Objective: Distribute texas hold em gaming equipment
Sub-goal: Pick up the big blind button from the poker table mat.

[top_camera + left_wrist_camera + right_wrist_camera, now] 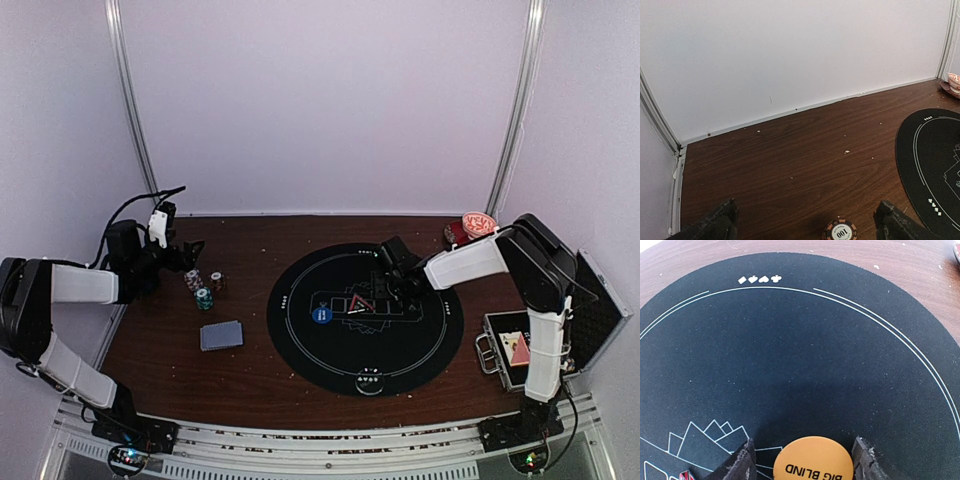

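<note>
Right wrist: right hand (803, 445) low over mat (790, 350), fingers (740, 462) straddling orange disc (812, 460).

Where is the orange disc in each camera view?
Top external: not visible. The right gripper hangs over part of the black mat and likely hides it.
Left wrist: not in it.
Right wrist: the orange disc is at the bottom centre, flat on the mat between the open fingers.
Shared landmark: the black mat with its white ring, also at the left wrist view's right edge and filling the right wrist view.
</note>
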`<control>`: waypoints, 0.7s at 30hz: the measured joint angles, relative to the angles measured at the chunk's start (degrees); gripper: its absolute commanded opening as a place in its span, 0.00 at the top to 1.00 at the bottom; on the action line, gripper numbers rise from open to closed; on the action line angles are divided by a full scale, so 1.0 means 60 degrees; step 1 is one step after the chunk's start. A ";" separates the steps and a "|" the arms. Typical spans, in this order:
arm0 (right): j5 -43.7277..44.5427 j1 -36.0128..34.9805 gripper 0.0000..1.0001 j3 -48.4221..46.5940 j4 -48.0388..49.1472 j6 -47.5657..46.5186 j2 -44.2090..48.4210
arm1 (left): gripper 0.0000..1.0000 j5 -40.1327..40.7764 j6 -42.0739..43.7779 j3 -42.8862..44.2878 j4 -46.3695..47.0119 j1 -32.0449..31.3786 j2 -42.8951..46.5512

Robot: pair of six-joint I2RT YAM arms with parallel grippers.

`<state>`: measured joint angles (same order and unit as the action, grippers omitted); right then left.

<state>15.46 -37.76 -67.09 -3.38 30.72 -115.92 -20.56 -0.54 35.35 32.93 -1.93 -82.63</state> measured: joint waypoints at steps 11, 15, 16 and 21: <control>-0.0076 -0.0091 0.35 0.0331 0.0073 -0.0062 0.0248 | 0.02 0.0015 0.0004 0.0004 -0.0004 0.0000 -0.0015; -0.0073 -0.0211 0.35 0.0499 0.0029 -0.0040 0.0397 | 0.02 0.0025 0.0000 0.0004 -0.0004 0.0000 -0.0018; -0.0066 -0.0226 0.36 0.0503 0.0029 -0.0040 0.0401 | 0.02 0.0025 0.0000 0.0004 0.0000 0.0000 -0.0025; -0.0029 -0.0237 0.38 0.0477 -0.0022 -0.0011 0.0393 | 0.02 0.0033 0.0004 0.0004 -0.0004 0.0000 -0.0051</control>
<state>15.29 -39.18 -64.23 -3.51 30.65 -113.56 -20.36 -0.51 35.38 32.91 -1.93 -82.94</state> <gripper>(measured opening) 0.632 0.978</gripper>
